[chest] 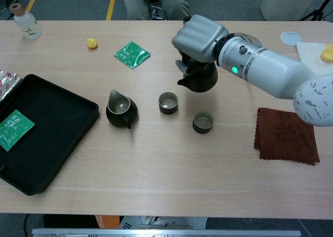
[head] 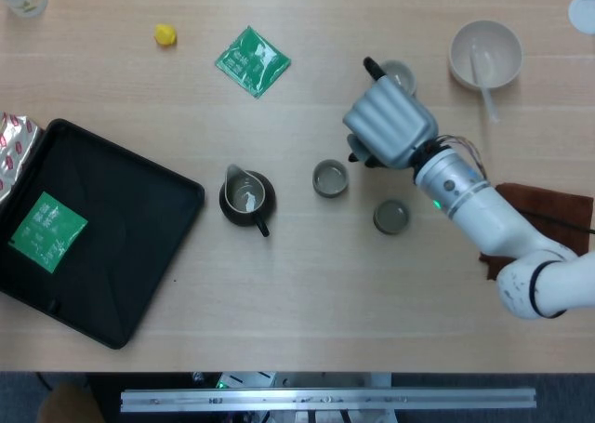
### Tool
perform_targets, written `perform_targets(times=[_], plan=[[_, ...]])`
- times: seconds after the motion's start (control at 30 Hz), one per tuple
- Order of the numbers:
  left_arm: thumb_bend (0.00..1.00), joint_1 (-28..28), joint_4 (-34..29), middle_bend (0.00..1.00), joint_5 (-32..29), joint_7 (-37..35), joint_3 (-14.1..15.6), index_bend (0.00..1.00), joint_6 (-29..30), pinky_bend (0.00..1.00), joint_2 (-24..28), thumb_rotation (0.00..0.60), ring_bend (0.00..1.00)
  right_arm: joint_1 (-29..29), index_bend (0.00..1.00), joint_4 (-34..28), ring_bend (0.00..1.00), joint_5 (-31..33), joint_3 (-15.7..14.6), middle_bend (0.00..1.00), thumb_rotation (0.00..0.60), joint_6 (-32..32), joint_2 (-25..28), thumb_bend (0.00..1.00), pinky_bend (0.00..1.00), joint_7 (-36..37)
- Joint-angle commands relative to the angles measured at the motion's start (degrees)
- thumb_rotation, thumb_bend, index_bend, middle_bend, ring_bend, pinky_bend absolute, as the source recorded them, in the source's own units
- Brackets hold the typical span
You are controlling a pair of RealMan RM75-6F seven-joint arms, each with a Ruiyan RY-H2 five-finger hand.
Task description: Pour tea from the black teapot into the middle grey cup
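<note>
My right hand (head: 389,123) (chest: 199,37) grips the black teapot (chest: 197,78) from above and holds it off the table, its spout pointing left toward the middle grey cup (head: 330,178) (chest: 168,102). In the head view the hand hides most of the pot, and only its dark spout side (head: 358,151) shows. A second grey cup (head: 391,216) (chest: 203,122) stands in front of the pot. A third grey cup (head: 399,71) peeks out behind the hand. No view shows my left hand.
A black pitcher (head: 246,198) (chest: 122,110) stands left of the middle cup. A black tray (head: 112,209) holding a green packet lies at far left. Brown cloth (chest: 287,135) lies at right. A white bowl with spoon (head: 485,53), another green packet (head: 252,61) and a yellow item (head: 165,34) lie farther back.
</note>
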Motion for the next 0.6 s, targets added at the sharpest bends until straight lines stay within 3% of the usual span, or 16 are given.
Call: perform_targets(times=[0.03,0.6], plan=[[0.27,0.2,0.2,0.17,0.1,-0.2,0.1,0.09,0.2,0.07,0.0,0.600,0.07,1.7,0.97,0.8,0.80,1.3,-0.1,0.90,0.300,0.2,-1.4,0.55,0.17,-2.6],[0.27,1.2,2.0,0.17,0.3,-2.0,0.3,0.09,1.0,0.07,-0.9,0.600,0.07,6.0,0.97,2.3,0.80,6.1,-3.3,0.90,0.301,1.5,-4.9,0.55,0.17,-11.3]])
